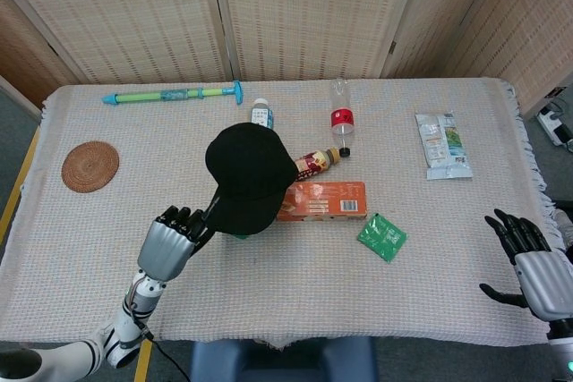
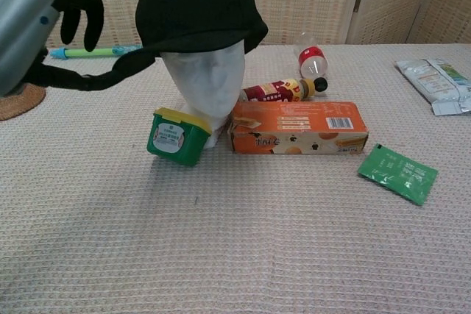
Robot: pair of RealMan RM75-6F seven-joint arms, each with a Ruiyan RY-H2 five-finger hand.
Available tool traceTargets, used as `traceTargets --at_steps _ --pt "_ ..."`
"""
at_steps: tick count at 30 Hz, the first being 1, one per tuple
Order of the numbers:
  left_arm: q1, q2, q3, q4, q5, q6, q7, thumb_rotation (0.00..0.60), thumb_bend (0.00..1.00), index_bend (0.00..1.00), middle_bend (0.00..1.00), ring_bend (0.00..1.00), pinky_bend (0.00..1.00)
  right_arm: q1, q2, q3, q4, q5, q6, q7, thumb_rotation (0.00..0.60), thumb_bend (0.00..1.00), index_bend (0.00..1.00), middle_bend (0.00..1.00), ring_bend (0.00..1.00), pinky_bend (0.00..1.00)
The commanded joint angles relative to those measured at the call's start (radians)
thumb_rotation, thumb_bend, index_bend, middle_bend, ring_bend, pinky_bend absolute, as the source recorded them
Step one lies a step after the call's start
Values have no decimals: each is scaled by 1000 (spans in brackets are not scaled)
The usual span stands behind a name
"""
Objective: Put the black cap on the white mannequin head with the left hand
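The black cap (image 2: 199,9) sits on top of the white mannequin head (image 2: 204,86), which stands upright mid-table; its brim points toward the robot. From the head view the cap (image 1: 245,176) hides the mannequin head entirely. My left hand (image 2: 29,23) is just left of the brim with its fingers spread above it and the thumb reaching under the brim's left edge; it grips nothing. In the head view the left hand (image 1: 170,243) lies front-left of the cap. My right hand (image 1: 528,261) hovers open at the table's front right corner, far from the cap.
A green tub (image 2: 176,136) and an orange box (image 2: 298,126) lie against the mannequin's base, a brown bottle (image 2: 280,91) behind them. A green packet (image 2: 397,173), a clear bottle (image 1: 341,118), a white packet (image 1: 441,145), a green-blue stick (image 1: 170,94) and a woven coaster (image 1: 89,165) lie around.
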Motion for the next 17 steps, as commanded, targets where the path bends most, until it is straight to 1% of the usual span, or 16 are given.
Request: traceTargets --at_steps 1,3,7,10,13,17 --pt "159 189 59 -229 -96 12 18 600 112 44 472 397 495 1 -5 1 -1 3 -4 -9 600 74 0 0 0 0" --pt "224 268 77 -322 -164 0 -7 600 99 55 408 308 428 2 -9 1 -1 5 -8 -18 600 73 0 0 0 0" --pt "314 404 100 -463 -298 -64 -128 600 98 84 350 239 367 4 -18 0 -6 4 -12 -39 600 73 0 0 0 0" --pt "357 483 106 -517 -379 -126 -224 600 97 93 322 207 352 2 -24 -1 -11 1 -8 -54 600 74 0 0 0 0" --pt "387 525 100 -516 -419 -161 -289 600 97 106 302 189 335 -2 -29 2 -12 2 0 -65 600 73 0 0 0 0" --pt "418 517 74 -464 -439 -163 -327 600 98 115 293 181 329 -5 -36 9 -10 21 2 -81 600 74 0 0 0 0"
